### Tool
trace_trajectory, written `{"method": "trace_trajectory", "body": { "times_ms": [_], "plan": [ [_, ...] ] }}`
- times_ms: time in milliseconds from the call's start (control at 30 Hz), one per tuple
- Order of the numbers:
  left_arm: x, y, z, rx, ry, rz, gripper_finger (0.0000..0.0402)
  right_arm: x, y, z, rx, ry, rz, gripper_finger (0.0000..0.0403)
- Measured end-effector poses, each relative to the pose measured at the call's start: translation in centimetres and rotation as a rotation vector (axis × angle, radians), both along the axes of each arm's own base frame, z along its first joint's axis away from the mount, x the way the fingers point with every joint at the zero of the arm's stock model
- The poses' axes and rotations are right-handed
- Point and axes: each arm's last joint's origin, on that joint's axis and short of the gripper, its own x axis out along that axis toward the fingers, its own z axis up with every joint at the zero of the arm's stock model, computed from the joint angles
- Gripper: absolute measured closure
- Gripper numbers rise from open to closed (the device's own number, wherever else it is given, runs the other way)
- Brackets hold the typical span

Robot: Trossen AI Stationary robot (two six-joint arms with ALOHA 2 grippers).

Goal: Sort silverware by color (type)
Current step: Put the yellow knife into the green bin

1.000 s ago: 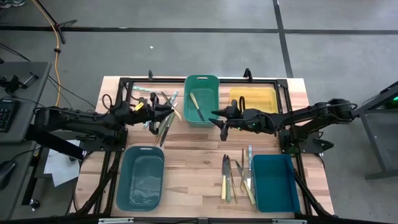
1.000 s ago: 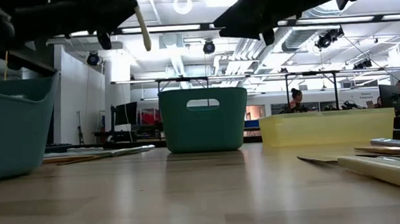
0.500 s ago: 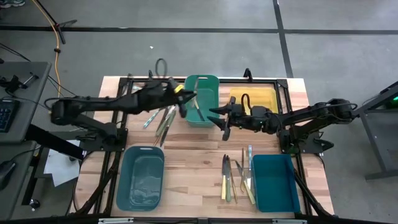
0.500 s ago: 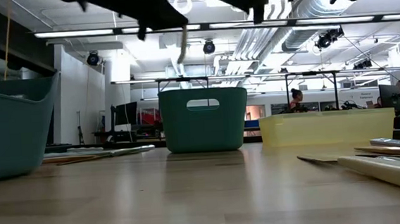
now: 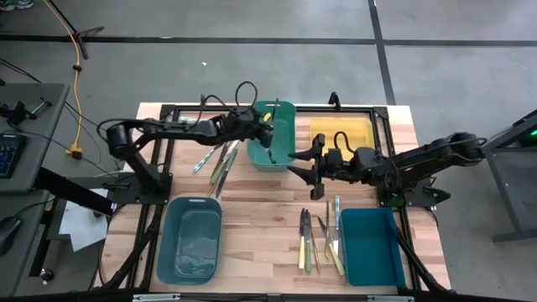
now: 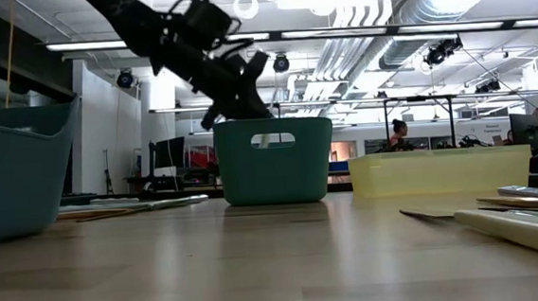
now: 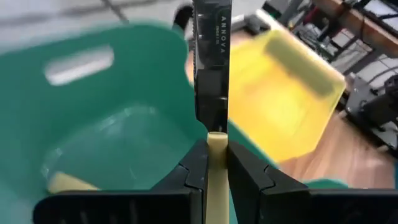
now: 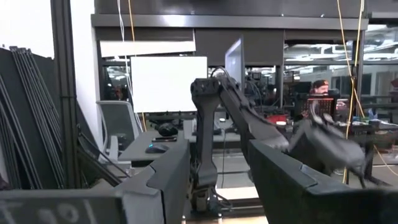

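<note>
The left gripper (image 7: 211,163), clenched on a pale yellow-handled knife (image 7: 212,74), hangs over the green bin (image 5: 271,137) at the table's far middle; the handle's lower end is cut off in the left wrist view. Another pale utensil (image 5: 267,144) lies in that bin. The yellow bin (image 5: 342,134) to its right looks blurred. The right gripper (image 5: 302,164), fingers apart and holding nothing, hovers near the green bin. Loose silverware (image 5: 319,242) lies beside the near-right teal bin (image 5: 369,247), and more (image 5: 216,159) lies left of the green bin.
</note>
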Motion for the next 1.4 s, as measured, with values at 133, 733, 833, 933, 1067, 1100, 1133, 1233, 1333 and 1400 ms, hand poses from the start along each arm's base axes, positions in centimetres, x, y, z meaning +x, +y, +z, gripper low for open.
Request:
{"method": "trace_trajectory", "body": {
  "times_ms": [133,733,833,933,1067,1100,1133,1233,1333,1400],
  "plan": [
    [0.1,0.1,-1.4,-0.065,0.041,-0.003,0.0371,-0.1,0.0,0.1,0.0,-0.003,0.0,0.0242],
    [-0.5,0.0,0.3,-0.043,0.006,-0.105,0.0282,-0.1,0.0,0.1,0.01,0.001,0.002,0.0242],
    [-1.8,0.2,3.2,-0.002,-0.066,-0.129,0.0277,0.0,0.0,0.0,0.009,0.01,0.002,0.0242],
    [-3.8,-0.4,6.8,0.08,-0.123,-0.155,0.0276,0.0,0.0,-0.1,0.007,0.022,0.002,0.0242],
    [-6.9,-3.4,11.0,0.216,-0.199,-0.236,0.0275,0.0,0.0,-0.3,0.005,0.037,0.002,0.0242],
    [-7.7,-4.4,11.6,0.25,-0.222,-0.265,0.0275,0.0,0.0,-0.3,0.004,0.042,0.002,0.0242],
    [-8.5,-5.5,11.9,0.283,-0.248,-0.289,0.0275,0.0,0.0,-0.3,0.003,0.044,0.002,0.0242],
    [-10.8,-8.6,11.7,0.373,-0.344,-0.369,0.0275,0.1,0.0,-0.4,0.001,0.054,0.002,0.0242],
    [-13.1,-11.3,9.8,0.441,-0.427,-0.426,0.0275,0.1,0.0,-0.7,-0.017,0.08,-0.003,0.0242],
    [-14.4,-12.6,8.1,0.466,-0.464,-0.424,0.0275,0.2,0.0,-1.0,-0.046,0.114,-0.019,0.0242]
  ]
}}
